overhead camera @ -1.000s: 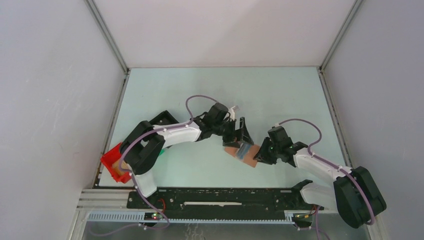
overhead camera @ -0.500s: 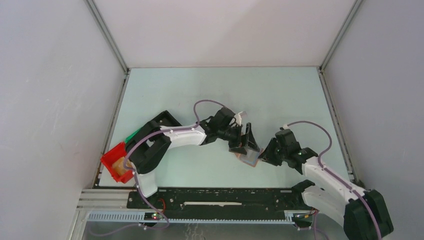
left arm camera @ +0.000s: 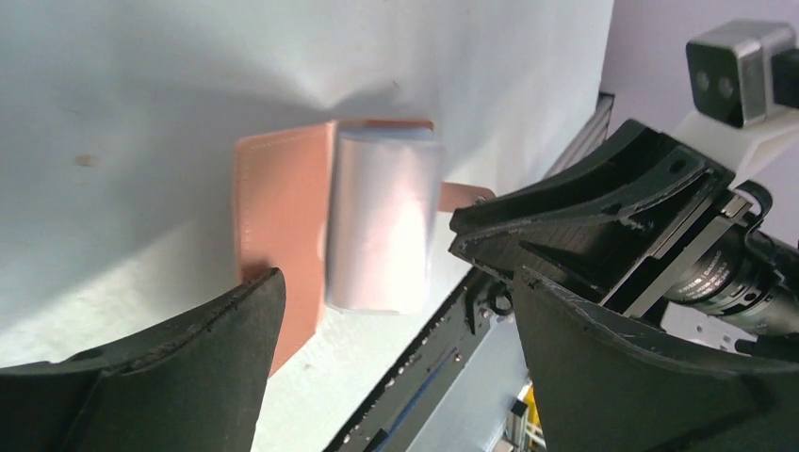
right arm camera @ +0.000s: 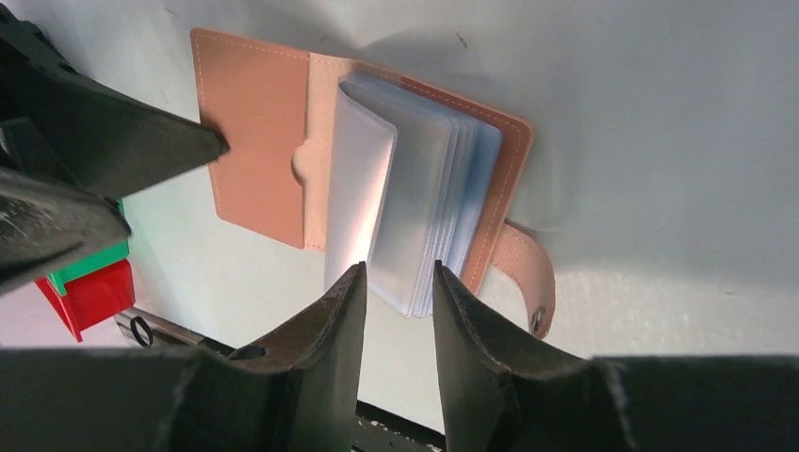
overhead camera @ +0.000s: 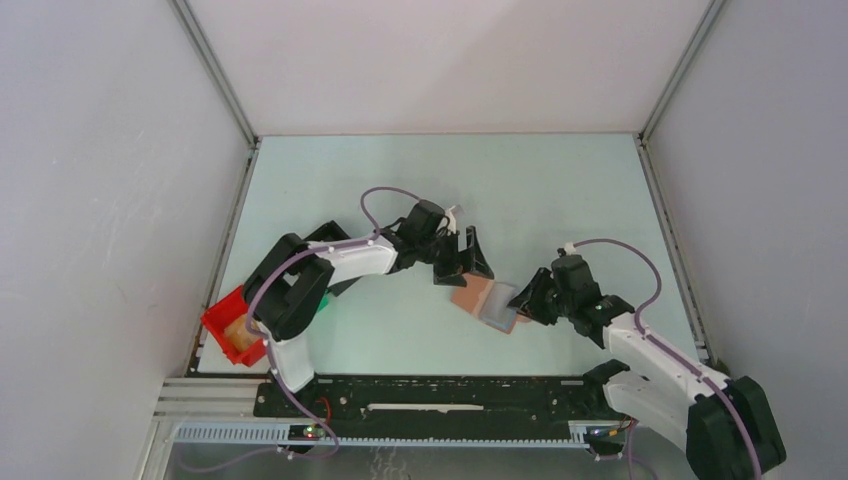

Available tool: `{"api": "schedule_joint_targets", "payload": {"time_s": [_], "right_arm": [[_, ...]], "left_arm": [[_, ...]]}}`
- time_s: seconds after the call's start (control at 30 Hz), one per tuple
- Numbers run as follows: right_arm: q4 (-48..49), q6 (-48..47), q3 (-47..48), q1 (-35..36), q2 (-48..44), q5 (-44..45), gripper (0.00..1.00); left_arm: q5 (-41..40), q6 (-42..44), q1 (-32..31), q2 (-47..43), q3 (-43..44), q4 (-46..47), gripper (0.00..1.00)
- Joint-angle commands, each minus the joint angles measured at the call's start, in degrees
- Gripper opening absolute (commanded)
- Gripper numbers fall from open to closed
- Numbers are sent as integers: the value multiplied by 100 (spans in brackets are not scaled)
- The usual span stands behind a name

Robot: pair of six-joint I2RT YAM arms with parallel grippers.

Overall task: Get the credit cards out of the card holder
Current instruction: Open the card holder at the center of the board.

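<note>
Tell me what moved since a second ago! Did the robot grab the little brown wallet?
The left gripper slid forward over the card holder, then pulled back to the left with its jaws wide open, uncovering it. The right arm's elbow swung out to the right. Nothing was visibly grabbed or let go. Staying put: the card holder lying open, the right gripper at its right edge, and the red bin.

Counter: pale mint-green, matte, flat.
Walls: plain white-grey panels at left, back, right.
Frame posts: aluminium, at both back corners.
Rail: black, along near edge.
Duct: grey, slotted, just below rail.
Light: even, diffuse; shadows soft.
</note>
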Motion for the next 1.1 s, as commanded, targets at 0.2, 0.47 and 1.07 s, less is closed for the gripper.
{"api": "schedule_joint_targets", "payload": {"time_s": [0.2, 0.47, 1.07], "right_arm": [[934, 58, 25, -6, 726, -372, 40], [1108, -108, 237, 18, 1257, -589, 39], [1207, -364, 597, 329, 1413, -797, 36]], "left_arm": [[-140, 386, 104, 224, -500, -7, 94], [-117, 382, 102, 64, -1258, 152, 94], [88, 105, -188, -724, -1985, 348, 94]]}}
